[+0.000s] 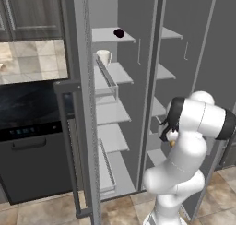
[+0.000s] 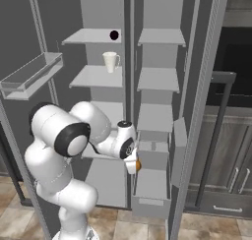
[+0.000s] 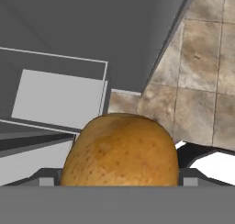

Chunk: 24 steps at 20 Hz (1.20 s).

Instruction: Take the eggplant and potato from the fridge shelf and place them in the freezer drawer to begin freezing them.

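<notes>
I judged the potato's transfer to be the step in hand, with the eggplant [image 2: 114, 35] not yet fetched. The gripper [image 2: 134, 166] was pinching the potato [image 3: 120, 150], its jaws spread wide around that bulky lump; from the hand camera the potato sat right between the tips and filled the lower middle of the picture. In the right base view the orange lump showed at the end of the hand, just above and to one side of the freezer drawer [image 2: 150, 200], which stood pulled out beneath it. The hand camera showed the drawer's pale floor [image 3: 59, 99] ahead of the potato and off to one side. In my estimate the next move called for shifting the hand over the drawer's middle, lowering, then letting go. The eggplant lay on the top shelf, high above the gripper and well apart from it, above the cup [image 2: 110, 62].
</notes>
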Tool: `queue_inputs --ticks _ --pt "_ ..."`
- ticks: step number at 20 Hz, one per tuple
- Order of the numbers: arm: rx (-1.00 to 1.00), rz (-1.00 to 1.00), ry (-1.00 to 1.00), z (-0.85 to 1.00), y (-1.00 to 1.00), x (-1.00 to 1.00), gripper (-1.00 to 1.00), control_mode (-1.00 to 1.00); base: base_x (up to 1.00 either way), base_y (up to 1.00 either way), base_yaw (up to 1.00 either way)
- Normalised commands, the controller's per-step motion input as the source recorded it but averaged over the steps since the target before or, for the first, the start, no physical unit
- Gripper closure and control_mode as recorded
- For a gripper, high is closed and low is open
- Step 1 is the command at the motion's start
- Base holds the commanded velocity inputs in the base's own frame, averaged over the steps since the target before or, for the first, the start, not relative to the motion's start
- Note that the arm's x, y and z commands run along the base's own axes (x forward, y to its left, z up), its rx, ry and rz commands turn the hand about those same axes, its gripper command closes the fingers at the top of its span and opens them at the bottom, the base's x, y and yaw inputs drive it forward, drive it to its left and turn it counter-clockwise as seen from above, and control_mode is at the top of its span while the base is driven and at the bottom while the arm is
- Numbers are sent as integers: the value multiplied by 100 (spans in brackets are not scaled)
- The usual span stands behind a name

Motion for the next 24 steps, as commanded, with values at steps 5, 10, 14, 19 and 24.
queue_inputs --ticks 5,10,14,19,24 --pt "0 0 6 -35 0 16 100 -100 0 0 0" --pt "1 0 3 -29 0 7 100 -100 0 0 0" --pt "2 0 0 -25 0 0 100 -100 0 0 0" --pt "2 0 0 -23 0 0 100 -100 0 0 0" --pt "3 0 0 -21 0 0 100 -100 0 0 0"
